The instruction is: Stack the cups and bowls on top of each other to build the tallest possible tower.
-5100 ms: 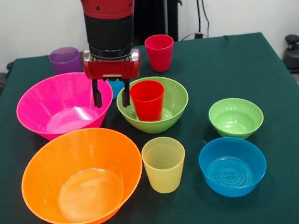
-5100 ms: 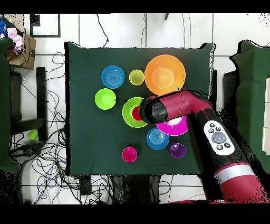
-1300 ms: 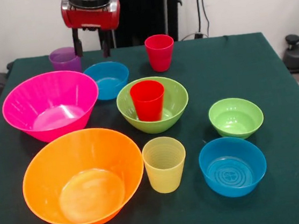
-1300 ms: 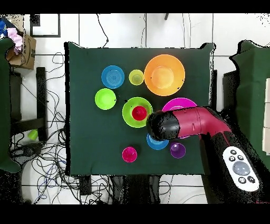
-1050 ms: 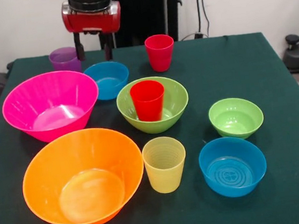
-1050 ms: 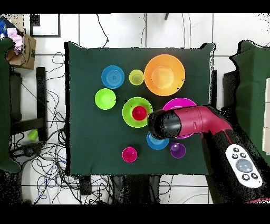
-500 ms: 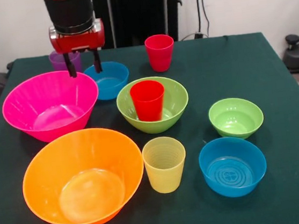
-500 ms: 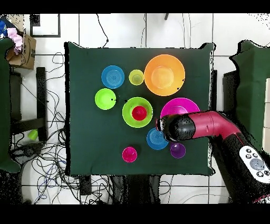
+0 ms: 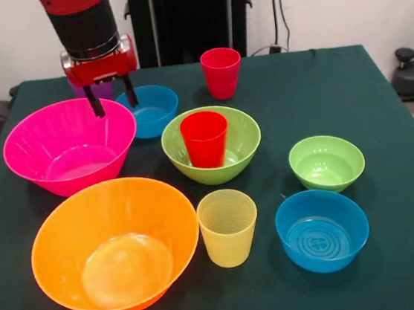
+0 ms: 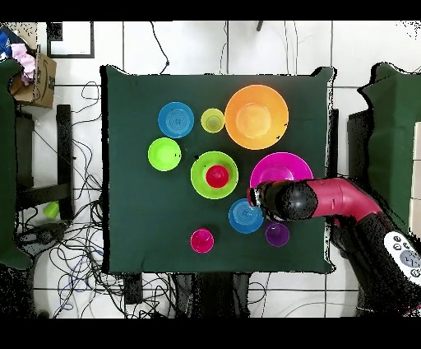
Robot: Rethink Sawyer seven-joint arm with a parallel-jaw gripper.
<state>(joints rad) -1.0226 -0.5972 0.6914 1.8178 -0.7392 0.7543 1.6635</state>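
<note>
While the red and black arm leans in over the green-clothed table [image 9: 379, 90], the tool [image 9: 111, 102] hangs with its two dark fingers apart and empty, tips at the far rim of the large translucent hot pink bowl [image 9: 68, 148], between that bowl and the small blue bowl [image 9: 149, 109] just behind. Purple tumbler mostly hidden behind the arm. Bright red cup [image 9: 205, 139] stands upright inside the medium lime green bowl [image 9: 212, 145]. Large orange bowl [image 9: 112, 244], ribbed yellow cup [image 9: 228, 227], second blue bowl [image 9: 322, 230], small lime green bowl [image 9: 327, 163] and pinkish-red cup [image 9: 221, 72] each stand alone
</note>
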